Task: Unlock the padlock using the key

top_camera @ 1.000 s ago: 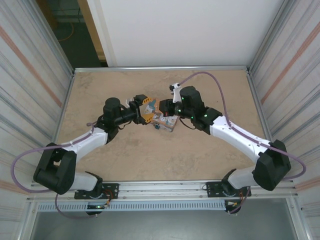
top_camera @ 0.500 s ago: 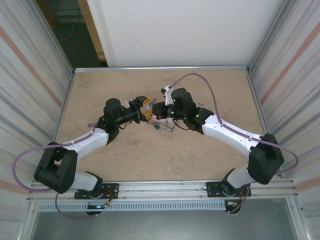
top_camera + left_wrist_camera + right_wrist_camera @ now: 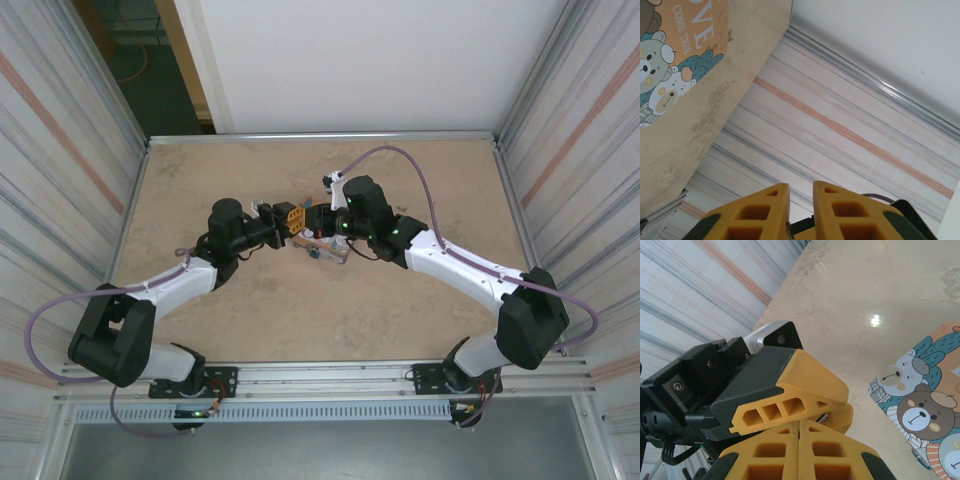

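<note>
The padlock (image 3: 313, 252) lies mid-table, a teal speck from above at the near-left corner of the bear tin (image 3: 327, 243). The wrist views show the jaws: the right gripper (image 3: 799, 424) is pressed together, while the left gripper (image 3: 801, 192) keeps a slim gap, and I cannot tell whether it holds anything. Bare tan table (image 3: 420, 170) stretches to every edge between ribbed walls (image 3: 60, 150).

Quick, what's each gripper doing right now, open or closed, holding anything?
Left gripper: fingers nearly together with a thin gap; whether they hold anything cannot be told.
Right gripper: closed, fingers pressed together.
</note>
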You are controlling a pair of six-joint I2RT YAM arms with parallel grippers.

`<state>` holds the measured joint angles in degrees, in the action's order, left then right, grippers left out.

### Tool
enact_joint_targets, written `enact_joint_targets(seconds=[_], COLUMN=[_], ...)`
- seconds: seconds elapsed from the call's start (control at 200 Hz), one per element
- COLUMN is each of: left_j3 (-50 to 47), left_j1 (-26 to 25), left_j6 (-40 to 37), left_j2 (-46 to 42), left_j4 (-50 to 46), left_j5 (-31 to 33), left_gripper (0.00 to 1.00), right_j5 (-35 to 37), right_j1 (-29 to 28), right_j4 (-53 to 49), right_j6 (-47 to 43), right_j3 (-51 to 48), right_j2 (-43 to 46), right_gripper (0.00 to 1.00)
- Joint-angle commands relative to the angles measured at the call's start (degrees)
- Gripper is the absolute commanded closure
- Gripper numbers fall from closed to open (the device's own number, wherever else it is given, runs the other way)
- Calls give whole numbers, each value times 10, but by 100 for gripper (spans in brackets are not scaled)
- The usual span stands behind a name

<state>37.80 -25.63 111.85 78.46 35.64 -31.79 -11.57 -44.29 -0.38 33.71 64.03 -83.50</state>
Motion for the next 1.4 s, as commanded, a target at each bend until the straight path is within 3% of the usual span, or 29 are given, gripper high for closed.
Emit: enact_joint_targets(seconds=[0.0,0.306,0.411,0.541,0.731,0.942,1.142,1.318,1.398], left_j3=[-4,-7,10,56,136,219,264,267,265], left_j1=[-3,-3,0,9,15,12,2,-2,-2], left_j6=[-14,-28,-77,-181,-336,-456,-508,-512,-510], left_j2=[-8,-13,-30,-75,-115,-126,-123,-123,-123], left_j4=[-10,-26,-78,-232,-439,-597,-668,-680,-680], left_j5=[4,7,8,18,41,82,104,106,105], left_gripper=[85,98,100,100,100,100,100,100,100], right_j5=[13,21,28,57,84,166,260,315,319], right_j1=[-2,3,11,23,15,-77,-159,-191,-194], right_j4=[13,11,-9,-36,-55,-1,53,98,120], right_j6=[-16,-20,-38,-77,-213,-426,-612,-681,-691], right_j3=[4,-7,-14,-36,-72,-136,-144,-116,-108], right_j2=[17,35,53,97,165,209,174,112,92], right_gripper=[100,100,88,73,56,50,40,41,46])
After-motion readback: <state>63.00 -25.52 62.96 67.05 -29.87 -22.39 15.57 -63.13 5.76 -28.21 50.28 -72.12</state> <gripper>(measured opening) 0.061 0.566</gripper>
